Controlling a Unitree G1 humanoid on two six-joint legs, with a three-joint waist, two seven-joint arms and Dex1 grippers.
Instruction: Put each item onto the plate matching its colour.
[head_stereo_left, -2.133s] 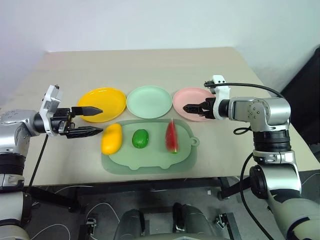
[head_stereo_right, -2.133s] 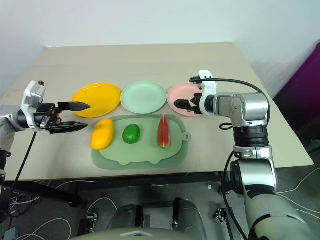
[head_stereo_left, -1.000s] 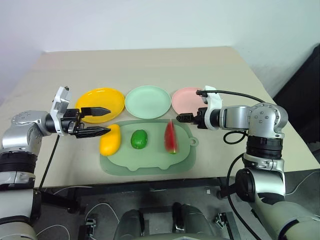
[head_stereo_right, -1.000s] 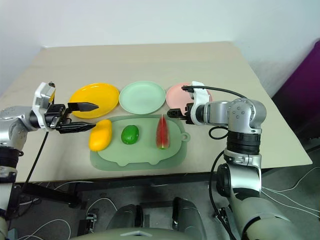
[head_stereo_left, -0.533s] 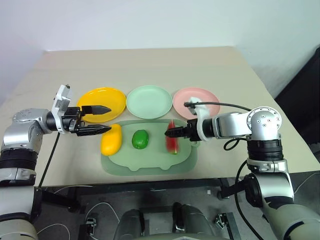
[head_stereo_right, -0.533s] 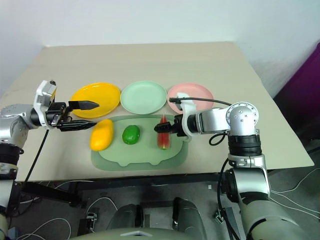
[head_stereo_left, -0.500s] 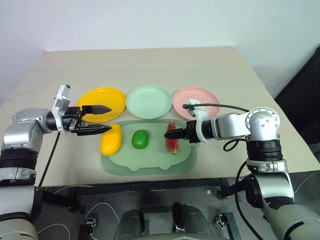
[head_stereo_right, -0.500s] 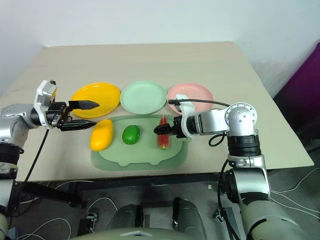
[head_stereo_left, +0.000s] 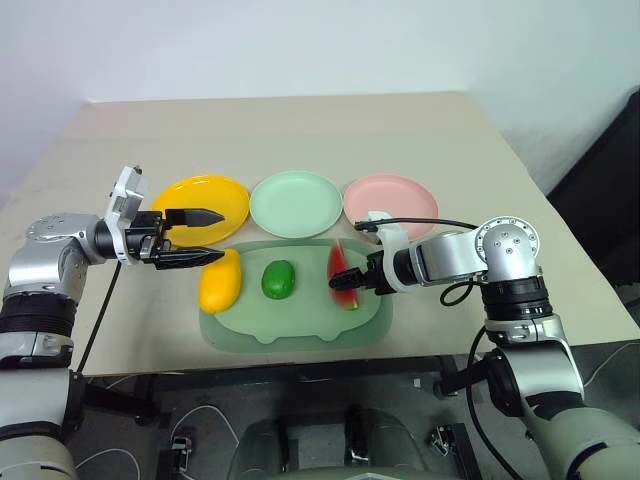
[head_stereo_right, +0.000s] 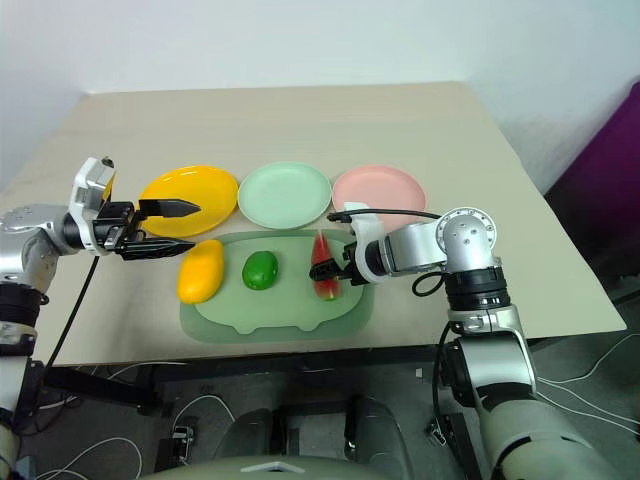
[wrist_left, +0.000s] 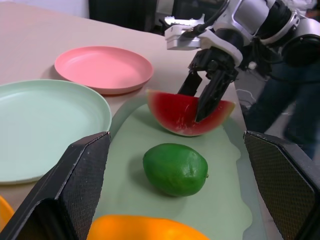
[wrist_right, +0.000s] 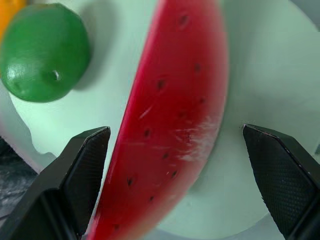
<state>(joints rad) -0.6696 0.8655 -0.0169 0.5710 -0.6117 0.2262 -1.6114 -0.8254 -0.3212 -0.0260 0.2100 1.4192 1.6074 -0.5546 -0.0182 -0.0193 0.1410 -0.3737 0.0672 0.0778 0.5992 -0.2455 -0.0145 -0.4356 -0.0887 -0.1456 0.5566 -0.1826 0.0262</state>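
Three items lie in a row on a pale green mat (head_stereo_left: 300, 318): a yellow mango (head_stereo_left: 220, 280), a glossy green fruit (head_stereo_left: 279, 279) and a red watermelon wedge (head_stereo_left: 340, 268) standing on its rind. Behind the mat sit the yellow plate (head_stereo_left: 195, 197), the mint green plate (head_stereo_left: 295, 204) and the pink plate (head_stereo_left: 392, 194). My right gripper (head_stereo_left: 343, 283) is open and tilted down, one finger on each side of the watermelon wedge (wrist_right: 175, 120). My left gripper (head_stereo_left: 214, 236) is open, hovering level just left of the mango, in front of the yellow plate.
The mat has a small tab (head_stereo_left: 388, 285) at its right end, under my right wrist. A black cable (head_stereo_left: 430, 223) loops over the right forearm. The beige table (head_stereo_left: 300, 130) stretches back behind the plates; its front edge runs just below the mat.
My right gripper has dropped and swung left from in front of the pink plate down onto the mat, and now straddles the watermelon wedge. The left gripper has shifted slightly right.
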